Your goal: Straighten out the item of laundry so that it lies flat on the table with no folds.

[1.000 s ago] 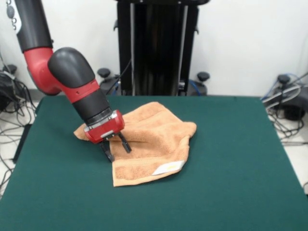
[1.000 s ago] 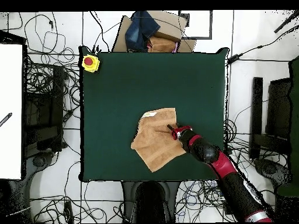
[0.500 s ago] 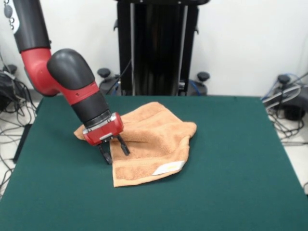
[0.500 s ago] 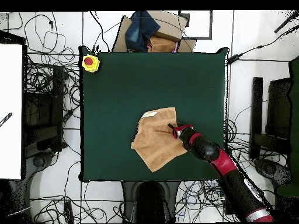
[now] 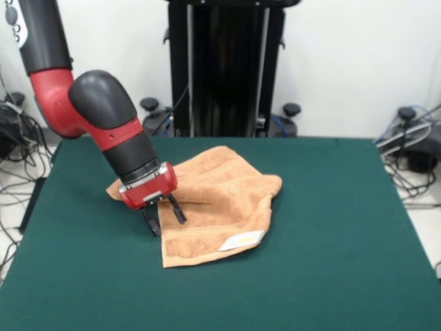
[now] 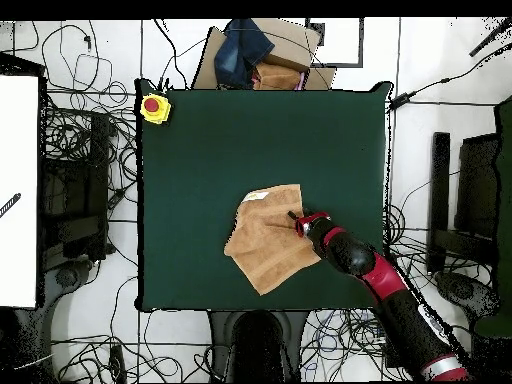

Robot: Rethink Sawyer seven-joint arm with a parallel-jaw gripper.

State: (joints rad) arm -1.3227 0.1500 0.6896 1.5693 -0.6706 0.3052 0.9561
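The towel (image 5: 213, 203) lies folded near the middle of the table (image 5: 344, 241). The pincer (image 5: 164, 216), fingers spread and seemingly empty, sits at its left edge in the front view; the cloth stretches rightward from it.

We see a large desk (image 5: 331, 241) with a dark green cover. On it lies a peach-orange towel (image 5: 220, 207), a little left of the middle in the front view, rumpled and folded over itself, a white label (image 5: 240, 241) near its near edge. In the overhead view a yellow box with a red button (image 6: 154, 107) sits at one corner.
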